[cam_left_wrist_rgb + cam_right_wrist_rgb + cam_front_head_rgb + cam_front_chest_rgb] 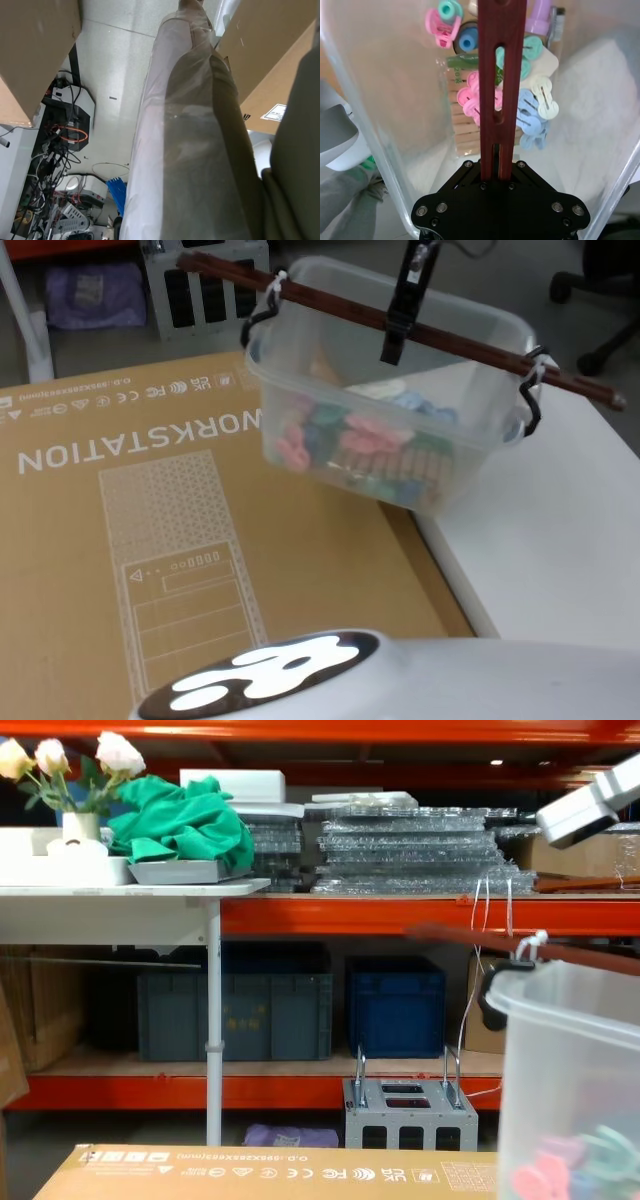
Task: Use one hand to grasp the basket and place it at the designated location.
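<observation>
My right gripper (pixel 394 335) is clenched on the red-brown handle bar (pixel 501 85) near its middle, so the basket (pixel 400 410) hangs fairly level. It sits centre-right, straddling the cardboard box (pixel 150 520) and white table (pixel 560 530), peg-filled.

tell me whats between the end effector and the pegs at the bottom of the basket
Only the dark red wooden handle, clamped in the right end effector, crosses above the clothes pegs in the basket; below it is open space, seen in the right wrist view.

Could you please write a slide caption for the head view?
Right pincer shut on the wooden handle of the peg-filled basket, tilted above the cardboard box and white table.
</observation>
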